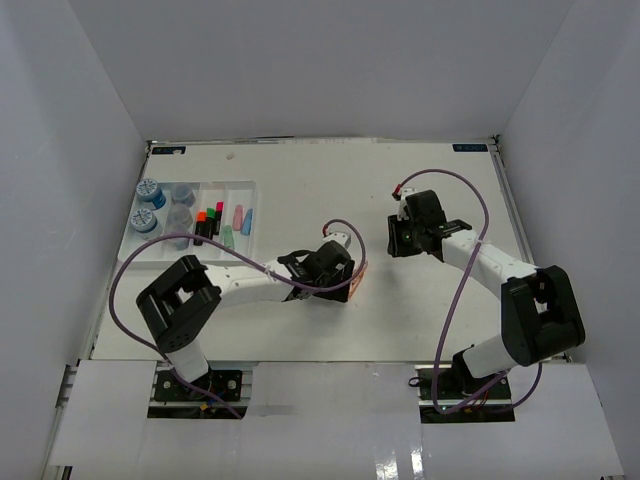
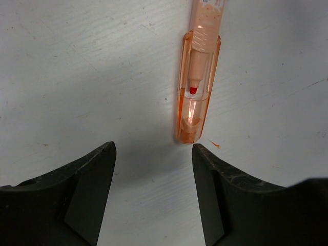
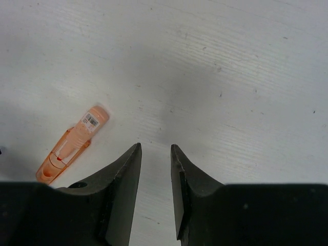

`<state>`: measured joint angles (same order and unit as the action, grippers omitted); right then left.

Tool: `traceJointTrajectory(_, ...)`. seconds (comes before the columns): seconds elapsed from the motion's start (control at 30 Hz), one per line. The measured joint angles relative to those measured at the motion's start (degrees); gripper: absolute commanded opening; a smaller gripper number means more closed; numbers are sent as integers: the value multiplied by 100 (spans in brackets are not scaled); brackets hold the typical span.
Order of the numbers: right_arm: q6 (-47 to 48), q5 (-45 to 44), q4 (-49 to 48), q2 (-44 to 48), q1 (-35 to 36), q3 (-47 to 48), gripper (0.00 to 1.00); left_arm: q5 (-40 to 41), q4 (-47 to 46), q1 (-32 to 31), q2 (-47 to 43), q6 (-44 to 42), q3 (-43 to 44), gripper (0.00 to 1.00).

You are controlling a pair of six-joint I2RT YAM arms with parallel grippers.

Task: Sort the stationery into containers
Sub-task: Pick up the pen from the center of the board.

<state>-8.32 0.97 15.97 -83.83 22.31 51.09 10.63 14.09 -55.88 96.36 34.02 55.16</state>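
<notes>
Sorting looks nearly finished: at far left the white tray (image 1: pixel 228 183) holds clear grey jars (image 1: pixel 181 193), capped highlighters (image 1: pixel 209 214) and pastel markers (image 1: pixel 240 218) in separate compartments. 2 blue-lidded jars (image 1: pixel 149 190) stand at its left edge, though I cannot tell whether they sit inside it or just beside it. Toward the middle, 1 orange marker (image 2: pixel 197 87) lies loose on the tabletop (image 1: pixel 300 170), well apart from the tray. The left gripper (image 2: pixel 154 148) hangs over it with jaws spread wide, the marker's cap end just ahead of one fingertip, ungrasped. Farther right, the right gripper (image 3: pixel 155 148) is empty, jaws narrowly apart. By my judgement, only that marker remains to be placed.
</notes>
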Motion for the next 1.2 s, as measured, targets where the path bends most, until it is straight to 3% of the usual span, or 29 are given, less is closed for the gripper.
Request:
traceJointTrajectory(0.57,85,267,-155,138,-424,-415,36,372,-61,-352,977,-223,922,68)
traceJointTrajectory(1.2,-26,673,-289,481,-431,-702,37,444,-4,-348,1154,-535,1095,34)
